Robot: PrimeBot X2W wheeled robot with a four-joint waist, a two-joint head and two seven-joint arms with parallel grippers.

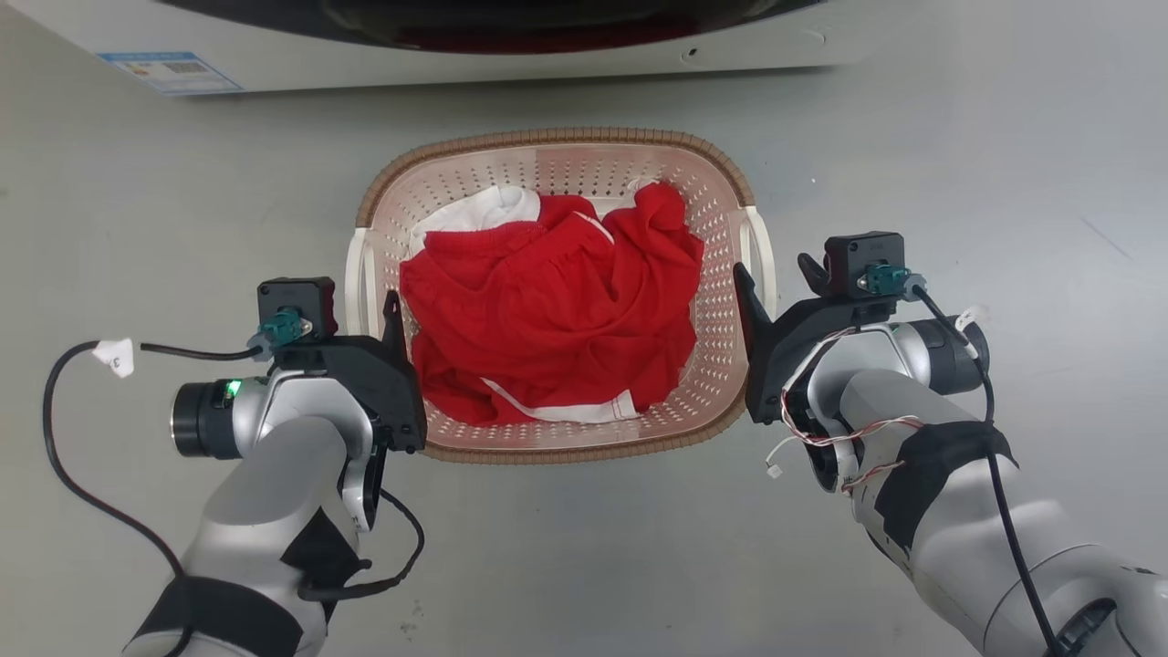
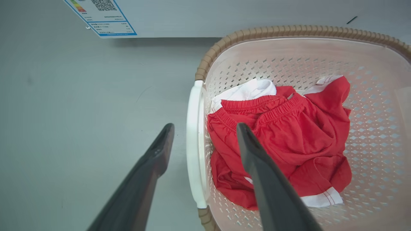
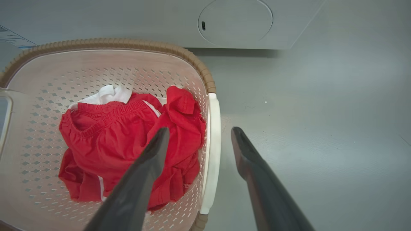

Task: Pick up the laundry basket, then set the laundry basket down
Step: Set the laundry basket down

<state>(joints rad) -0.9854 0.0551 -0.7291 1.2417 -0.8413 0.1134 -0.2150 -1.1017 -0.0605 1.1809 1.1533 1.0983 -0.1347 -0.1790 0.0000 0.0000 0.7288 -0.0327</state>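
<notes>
Head view: we see the laundry basket (image 1: 547, 141) on the grey floor (image 1: 137, 201), near the front of a white appliance (image 1: 365, 68) that bears a blue-edged label (image 1: 169, 71). Red clothes (image 1: 547, 310) and a white garment (image 1: 484, 208) lie inside it. Our left gripper (image 2: 204, 126) is spread wide and holds nothing, its fingers astride the left white handle (image 2: 195, 144), one outside the basket and one over the clothes. Our right gripper (image 3: 199, 130) straddles the right handle (image 3: 213, 150) the same way, also empty. Bare floor lies open on both outer sides.
</notes>
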